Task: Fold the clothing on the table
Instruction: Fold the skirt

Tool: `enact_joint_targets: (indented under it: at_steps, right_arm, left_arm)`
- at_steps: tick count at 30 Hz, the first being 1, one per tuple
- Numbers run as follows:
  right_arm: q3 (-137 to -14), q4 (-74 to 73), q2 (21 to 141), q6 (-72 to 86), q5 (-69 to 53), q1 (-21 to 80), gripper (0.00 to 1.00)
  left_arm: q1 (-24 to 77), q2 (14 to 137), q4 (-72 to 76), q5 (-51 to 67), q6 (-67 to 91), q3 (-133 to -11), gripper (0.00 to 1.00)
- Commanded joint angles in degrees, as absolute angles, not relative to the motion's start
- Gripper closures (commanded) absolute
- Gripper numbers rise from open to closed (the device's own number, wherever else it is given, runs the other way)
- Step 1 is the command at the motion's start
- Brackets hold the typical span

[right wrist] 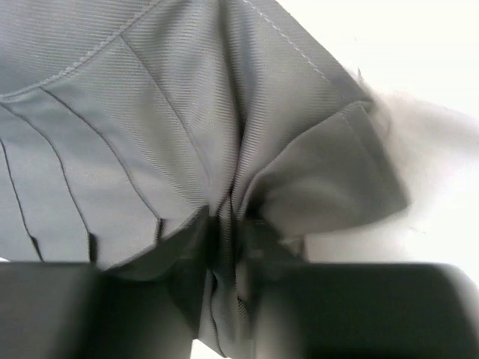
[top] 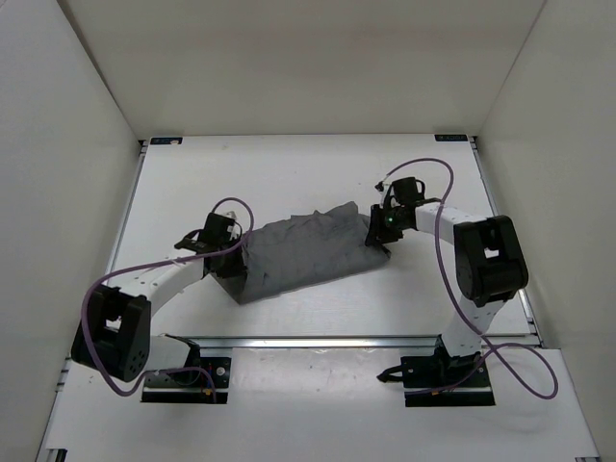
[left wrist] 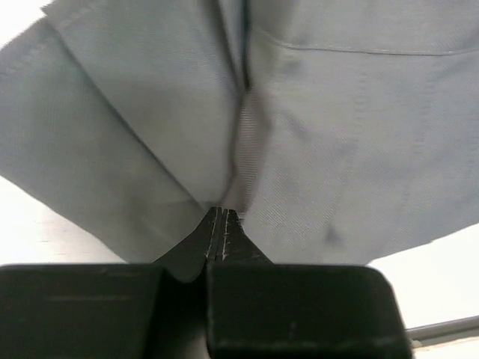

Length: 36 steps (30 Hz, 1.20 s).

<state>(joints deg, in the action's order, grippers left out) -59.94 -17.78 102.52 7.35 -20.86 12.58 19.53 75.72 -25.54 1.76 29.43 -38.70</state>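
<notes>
The clothing (top: 303, 252) is a wrinkled plain grey garment lying across the middle of the white table (top: 289, 173). My left gripper (top: 238, 250) is at its left end. In the left wrist view that gripper (left wrist: 221, 215) is shut, and a crease of the clothing (left wrist: 322, 134) runs straight into its tips. My right gripper (top: 377, 234) is at the garment's right end. In the blurred right wrist view that gripper (right wrist: 228, 224) is closing on a bunched fold of the clothing (right wrist: 150, 112), which fills the gap between the fingers.
A metal rail (top: 337, 340) runs along the table's near edge in front of the arm bases. White walls (top: 87, 115) close in the left, right and far sides. Purple cables (top: 438, 168) loop from each arm.
</notes>
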Motion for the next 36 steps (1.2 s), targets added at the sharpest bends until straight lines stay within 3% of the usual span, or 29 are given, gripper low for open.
enact_joint_targets:
  at_steps: [1,4,10,18,25,29,36]
  right_arm:
    - [-62.0,-21.3,105.7,6.8,-18.6,13.4,0.91]
    - [-65.3,-22.8,104.9,6.3,-17.5,13.8,1.0]
    - [-77.1,-29.3,102.9,3.2,-17.2,13.5,1.0]
    - [-94.0,-35.8,104.3,2.5,-18.9,22.6,1.0]
    - [-91.9,-31.3,106.7,7.8,-25.0,29.7,0.99]
    - [-86.8,-25.1,107.7,11.9,-29.2,32.2,1.0]
    - [-88.2,-23.5,113.3,14.8,-31.1,33.8,0.96]
  left_arm:
    - [19.2,77.3,-25.8,0.2,29.6,-39.3,1.0]
    - [19.4,81.0,-24.4,1.9,29.5,-40.2,1.0]
    - [22.7,87.8,-20.8,5.3,30.4,-44.2,1.0]
    - [25.1,99.5,-15.5,10.6,33.2,-52.7,1.0]
    - [25.9,109.1,-12.5,17.1,35.6,-61.1,1.0]
    - [25.4,110.3,-9.7,19.7,36.9,-60.0,1.0]
    - [23.6,109.9,-6.4,22.1,38.1,-57.4,1.0]
